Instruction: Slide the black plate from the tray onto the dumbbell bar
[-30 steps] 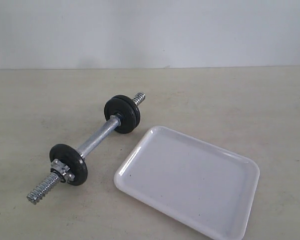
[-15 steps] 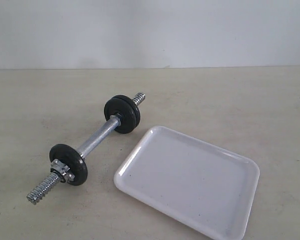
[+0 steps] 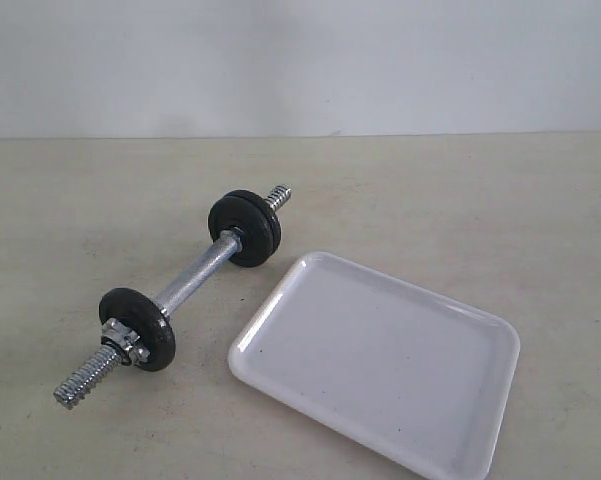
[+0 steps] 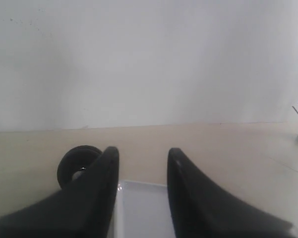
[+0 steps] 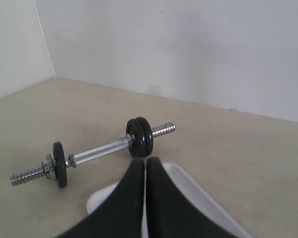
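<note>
At centre-left the plate (image 3: 248, 229) seems already on the bar (image 3: 195, 280); tray (image 3: 380, 360) lower right lies bare; left gripper (image 4: 142, 151) part-open, empty; right gripper (image 5: 145, 161) closed, empty; next, probably only retreat.

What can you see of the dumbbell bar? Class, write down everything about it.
The dumbbell bar is a slim, shiny chrome rod with coarse threaded ends. It is held up off the table by its discs, beside the white tray but apart from it. One black disc sits near the closer end, a silver collar nut outside it; what looks like two discs sit together near the far end. Only the discs and collar touch it.
</note>
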Controlling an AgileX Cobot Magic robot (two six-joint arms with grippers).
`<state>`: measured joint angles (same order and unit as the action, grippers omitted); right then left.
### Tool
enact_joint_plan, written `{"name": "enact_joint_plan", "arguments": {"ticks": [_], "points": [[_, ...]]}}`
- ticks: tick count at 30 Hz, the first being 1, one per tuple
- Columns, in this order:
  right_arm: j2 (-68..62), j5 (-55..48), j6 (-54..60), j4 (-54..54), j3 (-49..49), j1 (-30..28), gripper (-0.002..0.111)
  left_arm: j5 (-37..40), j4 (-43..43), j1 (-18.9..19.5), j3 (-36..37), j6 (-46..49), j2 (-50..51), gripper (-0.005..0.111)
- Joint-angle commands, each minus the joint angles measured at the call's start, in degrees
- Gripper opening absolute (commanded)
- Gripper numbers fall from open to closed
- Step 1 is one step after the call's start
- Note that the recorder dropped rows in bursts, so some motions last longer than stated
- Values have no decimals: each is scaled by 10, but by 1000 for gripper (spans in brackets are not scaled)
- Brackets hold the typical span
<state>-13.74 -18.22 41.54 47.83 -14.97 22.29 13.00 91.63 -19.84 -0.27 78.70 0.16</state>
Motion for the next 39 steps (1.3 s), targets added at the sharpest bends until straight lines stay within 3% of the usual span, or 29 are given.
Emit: {"name": "enact_joint_plan", "arguments": {"ticks": [1, 7, 15, 19, 26, 29, 36, 39], "points": [[-2, 32, 16, 30, 53, 1, 0, -10, 11, -1, 3, 30, -2, 31], [-2, 81, 16, 54, 96, 1, 0, -8, 11, 2, 3, 35, -2, 31], [-2, 81, -38, 59, 97, 1, 0, 64, 11, 75, 3, 30, -2, 31], [-2, 83, -37, 59, 97, 1, 0, 65, 11, 110, 3, 30, -2, 31], [-2, 83, -37, 59, 97, 1, 0, 61, 5, 119, 3, 38, -2, 31], [-2, 83, -37, 59, 97, 1, 0, 28, -11, 119, 3, 87, -2, 31], [15, 84, -37, 59, 97, 0, 0, -153, -12, 119, 3, 68, -2, 31], [44, 89, -10, 57, 97, -2, 0, -172, -179, 119, 3, -56, -2, 31]]}}
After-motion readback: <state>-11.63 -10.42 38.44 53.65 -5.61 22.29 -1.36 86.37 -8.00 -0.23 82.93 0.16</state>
